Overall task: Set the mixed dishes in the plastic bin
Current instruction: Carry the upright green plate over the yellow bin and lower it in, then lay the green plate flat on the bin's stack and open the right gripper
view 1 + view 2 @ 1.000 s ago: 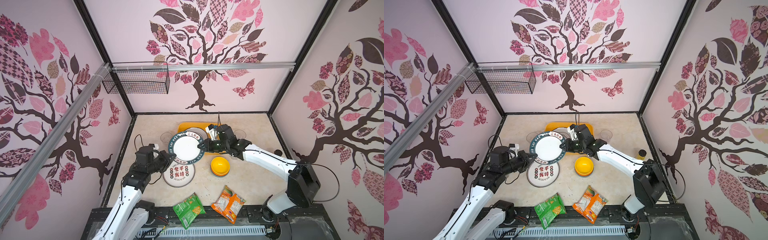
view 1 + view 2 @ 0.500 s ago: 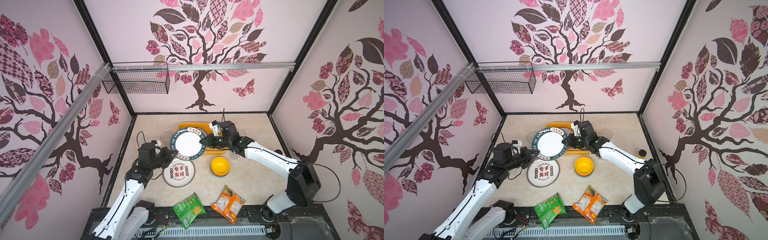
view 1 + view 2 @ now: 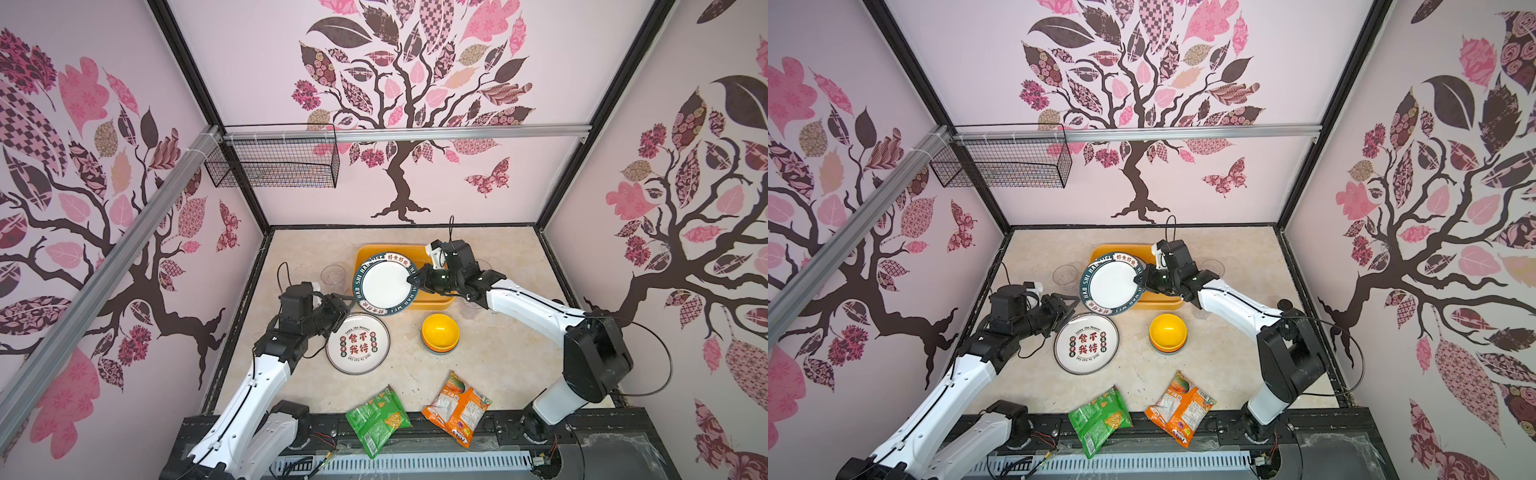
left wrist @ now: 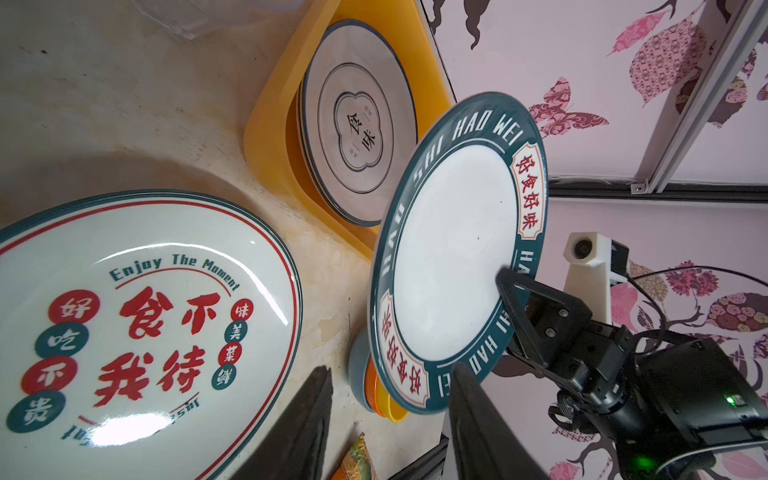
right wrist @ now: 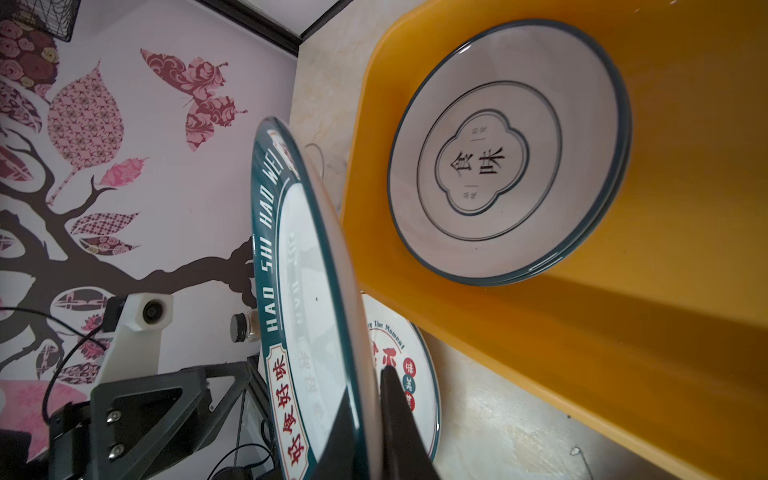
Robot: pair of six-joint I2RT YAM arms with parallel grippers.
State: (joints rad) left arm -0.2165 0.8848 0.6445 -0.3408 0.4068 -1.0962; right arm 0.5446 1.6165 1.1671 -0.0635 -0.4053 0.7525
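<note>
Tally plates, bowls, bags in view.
Plates: 3 showing: held plate, table plate, top plate in bin; more may lie beneath.
Bowls: 3, stacked.
Bags: 2: green bag, orange bag.
Total: 8.

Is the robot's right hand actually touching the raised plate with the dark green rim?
Touching. The left wrist view shows the right hand clamped on the plate at its rim, a finger lying on the white face.

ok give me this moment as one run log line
right hand: shut on teal-rim plate | plate: tilted, over bin edge | left hand: open, near its rim | on table: red-text plate, bowl stack
</note>
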